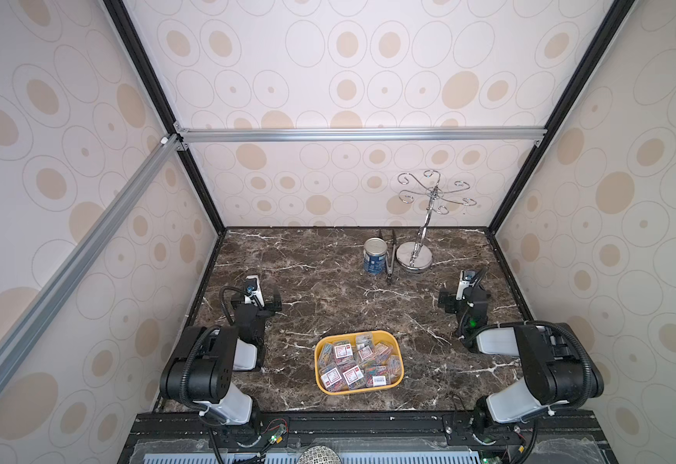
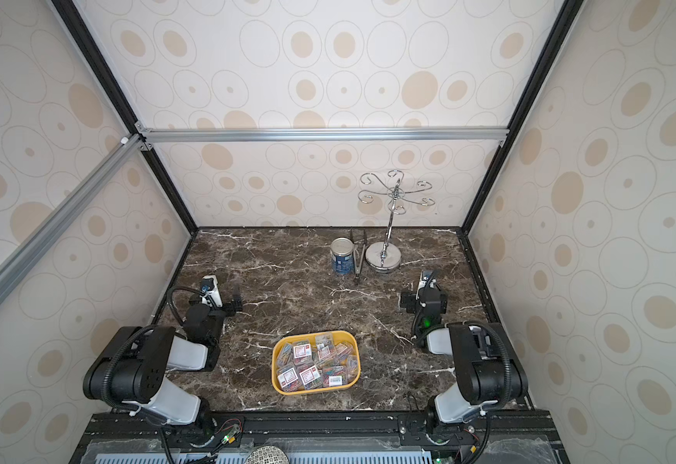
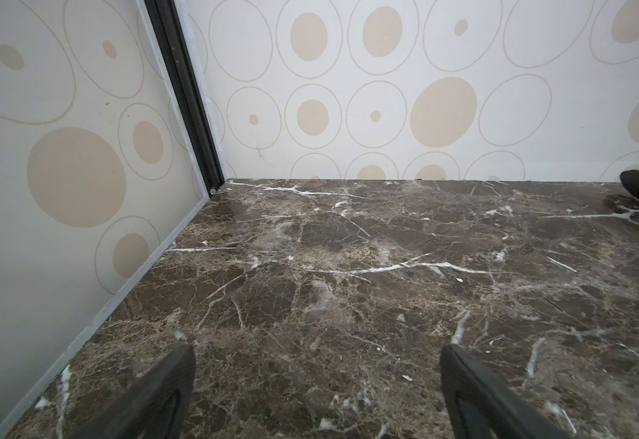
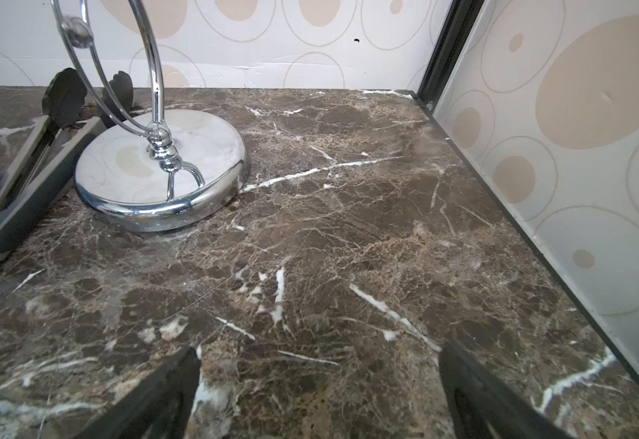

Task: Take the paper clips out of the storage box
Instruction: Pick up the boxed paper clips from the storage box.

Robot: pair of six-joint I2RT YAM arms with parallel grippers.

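Shallow yellow plastic storage box (image 1: 340, 392) holds clear cases of multicoloured paper clips (image 1: 346, 375); left gripper (image 3: 318, 347) and right gripper (image 4: 320, 346), fingers spread wide and empty, above brown marble tabletop (image 1: 328, 281).

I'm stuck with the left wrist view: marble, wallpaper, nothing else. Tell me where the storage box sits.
Observer: In both top views, the yellow storage box sits near the table's front edge, about midway between the two arm bases. It is nearer the bases than your left pincer and off to its right.
Operator: Report what's inside it.
Observer: It holds the paper clips, small clear cases with red-and-white labels, piled loosely. None lies on the marble outside the box.
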